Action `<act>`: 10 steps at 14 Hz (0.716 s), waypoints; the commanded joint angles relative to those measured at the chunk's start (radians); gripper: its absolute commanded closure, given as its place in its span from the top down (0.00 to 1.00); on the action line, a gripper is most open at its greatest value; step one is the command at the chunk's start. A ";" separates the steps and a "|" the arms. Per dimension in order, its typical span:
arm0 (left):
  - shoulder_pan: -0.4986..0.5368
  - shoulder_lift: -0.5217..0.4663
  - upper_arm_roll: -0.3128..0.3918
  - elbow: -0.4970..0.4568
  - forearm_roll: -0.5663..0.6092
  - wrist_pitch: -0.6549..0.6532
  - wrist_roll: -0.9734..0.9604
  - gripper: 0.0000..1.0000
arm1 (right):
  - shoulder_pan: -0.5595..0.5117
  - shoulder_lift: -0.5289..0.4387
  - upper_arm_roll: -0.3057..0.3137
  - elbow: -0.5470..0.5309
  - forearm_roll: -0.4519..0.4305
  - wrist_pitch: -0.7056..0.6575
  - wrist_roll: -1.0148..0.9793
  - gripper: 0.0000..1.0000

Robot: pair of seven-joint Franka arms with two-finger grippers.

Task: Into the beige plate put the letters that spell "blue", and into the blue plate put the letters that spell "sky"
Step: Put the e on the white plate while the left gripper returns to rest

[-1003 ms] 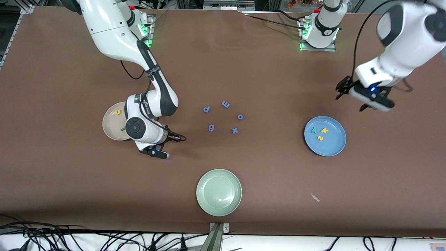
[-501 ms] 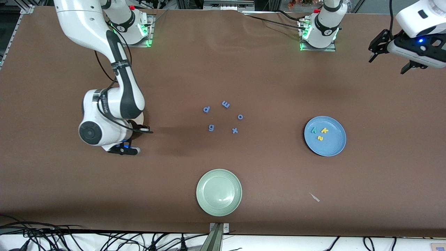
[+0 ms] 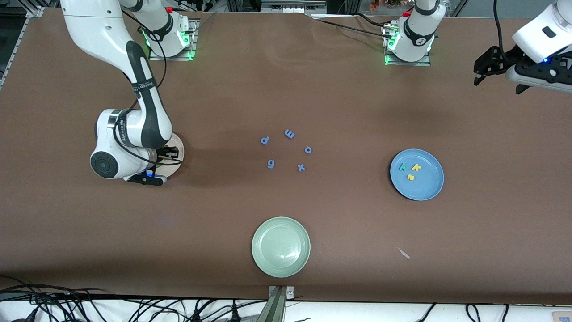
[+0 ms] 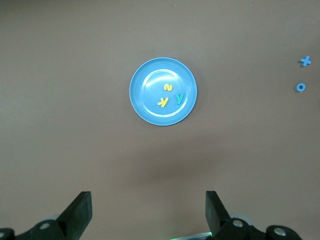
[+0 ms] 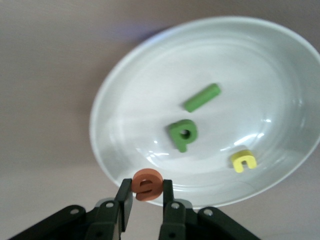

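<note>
Periwinkle letters (image 3: pixel 286 150) mid-table; right gripper (image 5: pixel 146 200) pinches orange e (image 5: pixel 147 184) over beige plate (image 5: pixel 125 100); left gripper (image 4: pixel 148 212) wide, empty.

The beige plate (image 5: pixel 107 112) lies toward the right arm's end of the surface (image 3: pixel 339 98), with the b (image 5: pixel 182 134), l (image 5: pixel 202 97) and u (image 5: pixel 243 161) in it. The right claw (image 5: pixel 146 197) is over its rim, clamping the e (image 5: pixel 147 183). The blue plate (image 3: pixel 426 188) lies toward the left arm's end, holding s (image 3: pixel 410 177), k (image 3: pixel 416 167) and y (image 3: pixel 402 167). The left claw (image 3: pixel 496 74), spread wide, hangs over that end.
</note>
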 commanded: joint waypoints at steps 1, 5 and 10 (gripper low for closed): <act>-0.002 0.017 0.005 0.042 -0.013 -0.028 -0.013 1.00 | 0.009 -0.042 -0.019 -0.042 -0.013 0.013 -0.013 0.77; 0.005 0.019 0.008 0.040 -0.036 -0.028 -0.014 1.00 | 0.015 -0.046 -0.021 0.013 -0.010 -0.030 0.004 1.00; 0.087 0.027 0.007 0.040 -0.110 -0.028 -0.014 1.00 | 0.018 -0.040 -0.013 0.209 -0.008 -0.224 0.035 1.00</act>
